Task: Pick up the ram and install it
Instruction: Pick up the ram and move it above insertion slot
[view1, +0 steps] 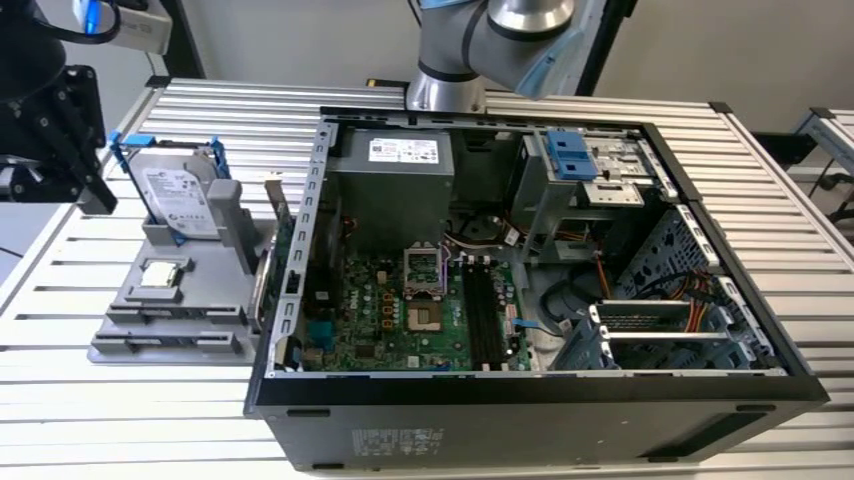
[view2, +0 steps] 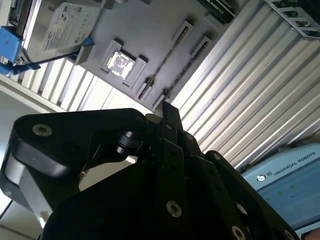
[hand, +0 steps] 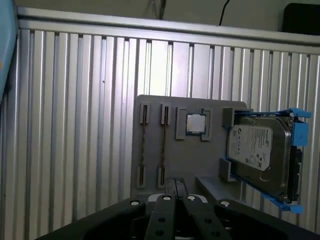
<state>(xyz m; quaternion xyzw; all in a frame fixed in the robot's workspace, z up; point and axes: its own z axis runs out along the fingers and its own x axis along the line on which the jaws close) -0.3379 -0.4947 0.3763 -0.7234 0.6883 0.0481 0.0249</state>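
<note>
Plainly, two rams are on show: one is a thin dark strip, straight as a ruler, standing on edge between two small clips on the single grey tray (hand: 200, 162), well apart from the computer case (view1: 534, 392). A second pair of clips runs parallel just beside it, on the side away from the chip (the faint line between those is another stick). One processor chip (hand: 196, 123), square and shiny silver, lies flat in a recess near the rams. One hard drive (hand: 257, 150), a silver slab with a white label, stands upright in a blue plastic frame at the tray's end opposite the clips. The tray is matt and moulded; the table (view1: 134, 430) under it is bright ribbed metal, slat after slat. In the exterior view the one case lies open, black-rimmed, with a green motherboard (view1: 387, 320) flat inside and long black slots (view1: 483, 320) beside its square socket. The gripper (hand: 177, 200), black jointed links with round screw heads, is near the tray and apart from the rams; it is pressed together.
</note>
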